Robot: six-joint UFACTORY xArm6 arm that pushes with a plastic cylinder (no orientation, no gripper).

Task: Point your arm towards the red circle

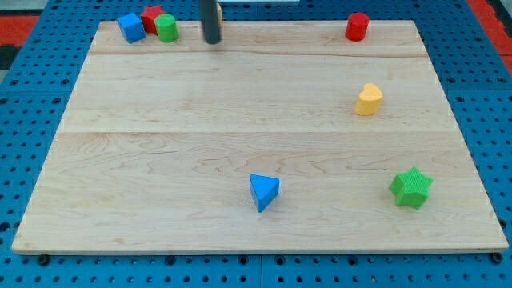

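The red circle point(357, 26) is a short red cylinder near the view's top right corner of the wooden board point(200, 120). My tip point(211, 40) is the lower end of a dark rod coming down at the view's top, left of centre. It stands far to the left of the red circle and just right of a cluster of three blocks: a blue block point(131, 27), a red block point(151, 16) behind it, and a green cylinder point(166, 28). The tip touches none of them.
A yellow heart-shaped block point(369, 99) lies at the right, below the red circle. A blue triangle point(264, 192) lies at the bottom centre. A green star point(411, 188) lies at the bottom right. A blue pegboard surface point(32, 264) surrounds the board.
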